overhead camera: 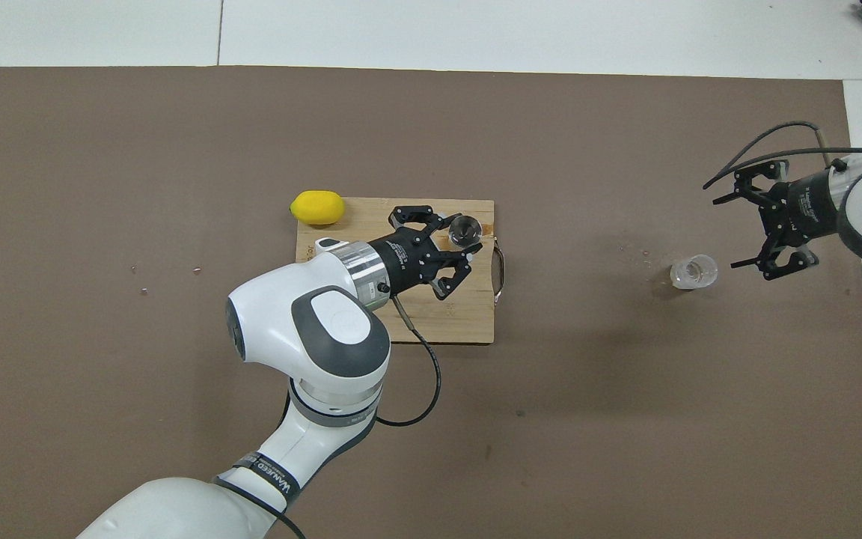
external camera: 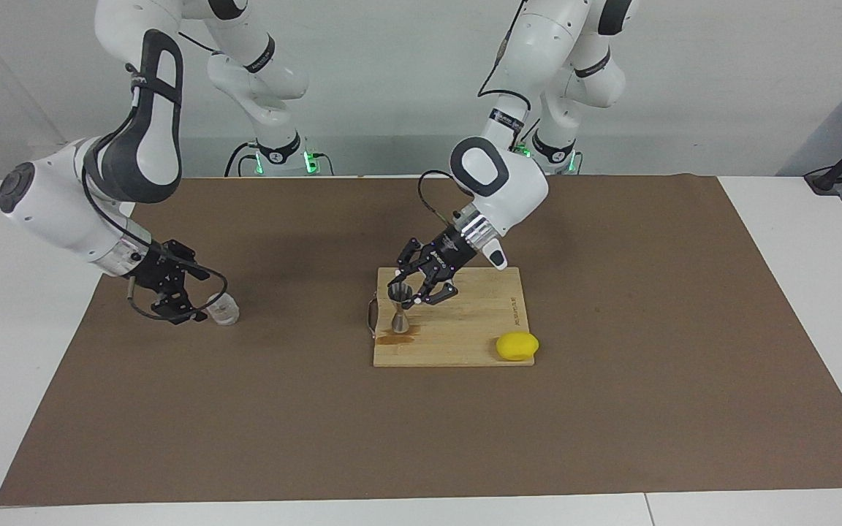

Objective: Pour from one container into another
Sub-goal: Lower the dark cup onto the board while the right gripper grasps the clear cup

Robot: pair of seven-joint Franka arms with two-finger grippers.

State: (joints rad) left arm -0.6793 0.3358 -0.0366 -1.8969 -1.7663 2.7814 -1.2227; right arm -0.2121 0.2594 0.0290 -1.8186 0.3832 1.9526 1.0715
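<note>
The steel hourglass jigger (external camera: 400,310) (overhead camera: 466,230) is held upright just above the wooden board, near its handle end. My left gripper (external camera: 408,290) (overhead camera: 463,243) is shut on the jigger's upper cone, reaching in at a slant. The squat clear cup (external camera: 224,310) (overhead camera: 694,271) sits on the brown mat toward the right arm's end of the table. My right gripper (external camera: 200,298) (overhead camera: 726,232) hangs well above the table near the cup, open. The cup is lower than its fingers and is not touched.
The wooden cutting board (external camera: 465,329) (overhead camera: 401,322) has a metal handle (external camera: 370,314) and a brown stain (external camera: 396,337) by the jigger's foot. A yellow lemon (external camera: 517,346) (overhead camera: 316,207) rests at the board's corner. Small specks (overhead camera: 637,254) lie on the mat (external camera: 421,438) near the cup.
</note>
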